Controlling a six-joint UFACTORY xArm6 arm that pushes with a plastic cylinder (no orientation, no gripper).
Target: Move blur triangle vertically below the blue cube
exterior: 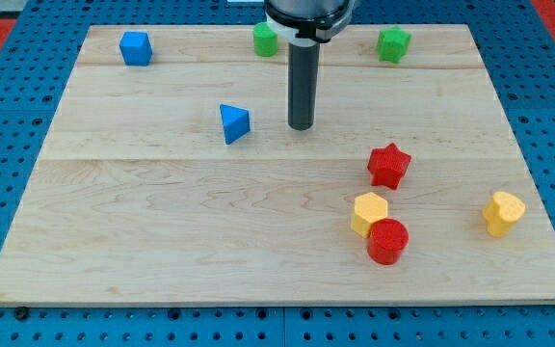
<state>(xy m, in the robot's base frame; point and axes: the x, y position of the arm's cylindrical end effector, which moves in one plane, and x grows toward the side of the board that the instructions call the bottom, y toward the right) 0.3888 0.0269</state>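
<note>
The blue triangle [234,123] lies on the wooden board [191,222], left of centre in the upper half. The blue cube [136,48] sits near the board's top left corner, up and to the left of the triangle. My tip [302,126] rests on the board just to the right of the blue triangle, with a small gap between them, not touching it.
A green block [265,40] and a green star [392,43] sit along the top edge. A red star [389,166], a yellow hexagon [369,214] touching a red cylinder [387,241], and a yellow block [503,213] lie at the lower right.
</note>
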